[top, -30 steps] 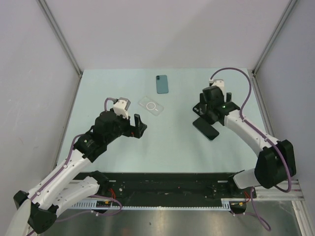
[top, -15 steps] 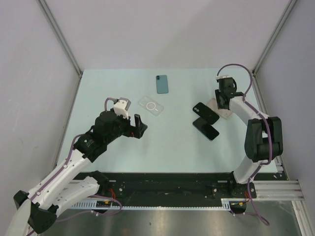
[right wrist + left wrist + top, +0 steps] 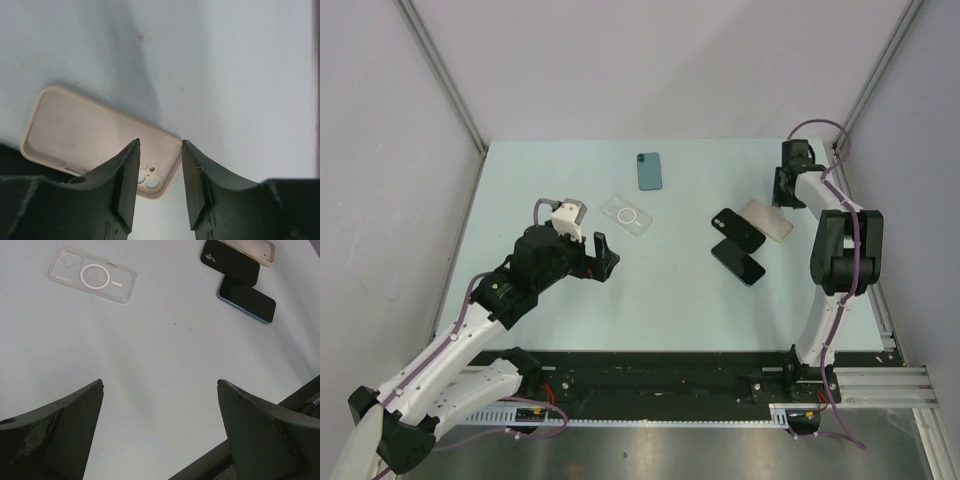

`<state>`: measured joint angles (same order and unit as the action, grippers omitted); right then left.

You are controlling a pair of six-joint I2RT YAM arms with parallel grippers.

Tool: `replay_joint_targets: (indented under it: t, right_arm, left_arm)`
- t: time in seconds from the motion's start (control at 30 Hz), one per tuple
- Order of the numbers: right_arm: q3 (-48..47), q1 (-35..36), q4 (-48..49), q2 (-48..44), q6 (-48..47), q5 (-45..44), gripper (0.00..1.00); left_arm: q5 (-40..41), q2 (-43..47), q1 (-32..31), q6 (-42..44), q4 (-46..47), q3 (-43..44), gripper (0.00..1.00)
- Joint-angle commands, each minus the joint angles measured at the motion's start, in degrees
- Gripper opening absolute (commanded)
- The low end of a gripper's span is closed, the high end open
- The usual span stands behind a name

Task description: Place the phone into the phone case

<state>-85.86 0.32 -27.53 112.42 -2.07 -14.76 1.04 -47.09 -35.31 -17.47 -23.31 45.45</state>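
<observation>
A beige phone case [image 3: 767, 220] lies open side up at the right, its camera cut-out end under my right gripper [image 3: 160, 142] in the right wrist view. That gripper [image 3: 786, 190] hovers by the case's right, nearer end, jaws partly open with nothing between them. Against the case lies a black phone [image 3: 737, 229] case, with a teal-edged phone [image 3: 738, 262] just in front. Mid-table there is a clear phone case [image 3: 626, 214]. My left gripper [image 3: 605, 257] hangs wide open and empty, near and left of the clear case [image 3: 92, 276].
A teal phone [image 3: 649, 171] lies back up at the far middle of the table. The booth's frame post [image 3: 842, 140] and right wall stand close behind the right arm. The arm bases and a black rail [image 3: 650, 385] line the near edge.
My right arm has drawn back from over the black case and phone to the far right corner, and its jaws have narrowed. The beige case now shows. The left arm has not moved.
</observation>
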Motion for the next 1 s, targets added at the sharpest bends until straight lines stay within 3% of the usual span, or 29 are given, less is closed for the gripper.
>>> replay_joint_targets:
  t: [0.0, 0.3, 0.9, 0.97]
  right_arm:
    - [-4.5, -6.7, -10.8, 1.1, 22.5, 0.7, 0.43]
    - [1.4, -7.2, -9.1, -1.6, 30.7, -2.0, 0.41]
    - [7.7, -7.5, -3.7, -0.9, 32.0, 0.6, 0.37]
    - [8.0, -7.5, -3.1, -1.2, 31.5, 0.4, 0.33]
  left_arm:
    - [-0.6, 0.1, -0.2, 0.7, 0.5, 2.2, 1.0]
    - [-0.6, 0.9, -0.2, 0.7, 0.3, 2.0, 1.0]
    - [1.3, 0.4, -0.2, 1.2, -1.0, 2.3, 1.0]
    - [1.4, 0.5, -0.2, 1.1, -1.1, 2.2, 1.0]
